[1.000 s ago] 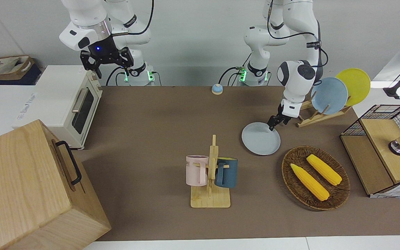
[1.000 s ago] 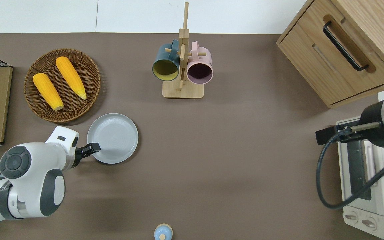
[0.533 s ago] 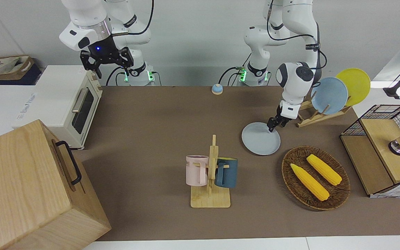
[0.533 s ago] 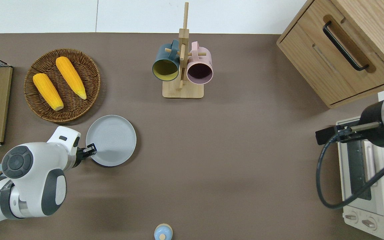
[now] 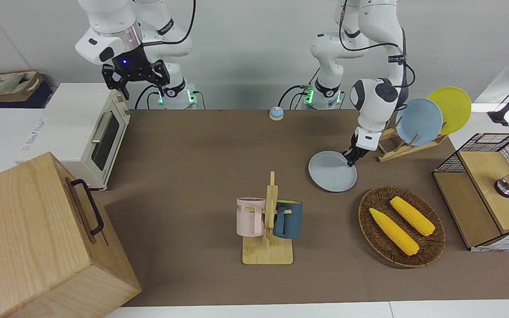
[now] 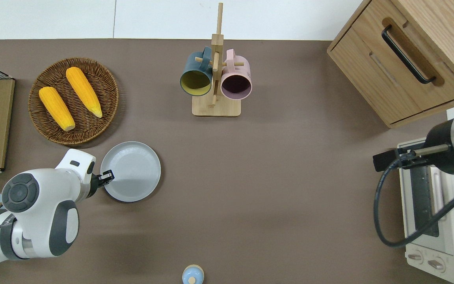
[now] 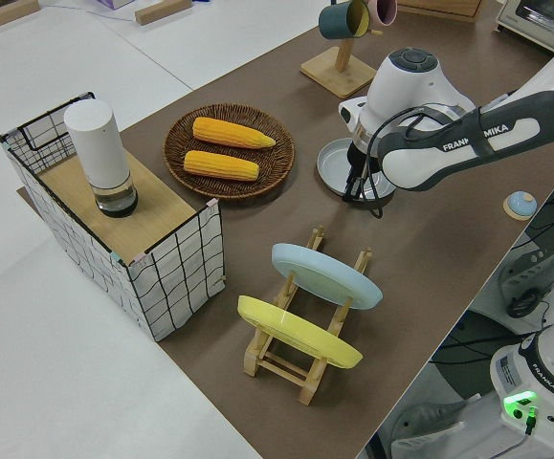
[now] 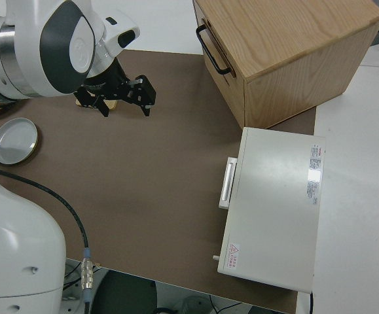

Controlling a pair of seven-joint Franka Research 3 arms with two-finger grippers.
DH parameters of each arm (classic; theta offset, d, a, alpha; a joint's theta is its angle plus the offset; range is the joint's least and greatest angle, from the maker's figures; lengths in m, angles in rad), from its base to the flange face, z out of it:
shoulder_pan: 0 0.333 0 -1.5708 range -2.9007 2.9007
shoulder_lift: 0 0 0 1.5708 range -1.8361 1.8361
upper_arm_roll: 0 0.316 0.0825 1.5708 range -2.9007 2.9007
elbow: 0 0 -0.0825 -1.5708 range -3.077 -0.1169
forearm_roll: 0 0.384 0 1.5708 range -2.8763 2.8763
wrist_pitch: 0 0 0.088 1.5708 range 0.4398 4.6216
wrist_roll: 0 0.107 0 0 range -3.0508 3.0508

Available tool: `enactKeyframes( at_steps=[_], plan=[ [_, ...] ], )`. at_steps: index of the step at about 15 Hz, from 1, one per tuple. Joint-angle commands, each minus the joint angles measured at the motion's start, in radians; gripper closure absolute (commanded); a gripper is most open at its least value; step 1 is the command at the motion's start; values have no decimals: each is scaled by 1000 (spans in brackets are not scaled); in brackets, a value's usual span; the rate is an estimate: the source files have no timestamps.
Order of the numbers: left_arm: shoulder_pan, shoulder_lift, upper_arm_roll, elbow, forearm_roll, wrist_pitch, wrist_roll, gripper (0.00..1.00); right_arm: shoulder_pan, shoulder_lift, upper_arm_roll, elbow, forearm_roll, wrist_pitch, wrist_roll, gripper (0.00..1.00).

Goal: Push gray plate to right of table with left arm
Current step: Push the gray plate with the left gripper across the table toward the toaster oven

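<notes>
One brown table [image 6: 274, 177] carries the gray plate [image 6: 132, 171] flat toward the left arm's end, just beside the wicker basket [image 6: 93, 128] and nearer to the robots than it. The left gripper [image 6: 108, 176] touches the plate's rim with its fingers pinched narrow, holding it. The right arm is parked, its gripper [image 8: 124, 97] spread wide.

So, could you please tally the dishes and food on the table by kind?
Plates: 3 (gray plate, sky-blue plate, yellow plate)
Mugs: 2 (pink mug, dark blue mug)
Corn cobs: 2 ()
Total: 7
</notes>
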Motion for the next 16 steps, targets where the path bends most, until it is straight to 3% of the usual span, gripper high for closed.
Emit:
enactKeyframes(
  at_steps=[1, 4, 16],
  plan=[
    [-7, 13, 6, -19, -7, 28, -12, 1000, -20, -3, 13, 8, 10, -14, 1, 17],
    [-24, 12, 2, -19, -9, 17, -27, 1000, -20, -3, 13, 8, 10, -14, 2, 17],
    [-253, 15, 2, -7, -9, 17, -340, 1000, -20, -3, 15, 8, 10, -14, 2, 17]
  ],
)
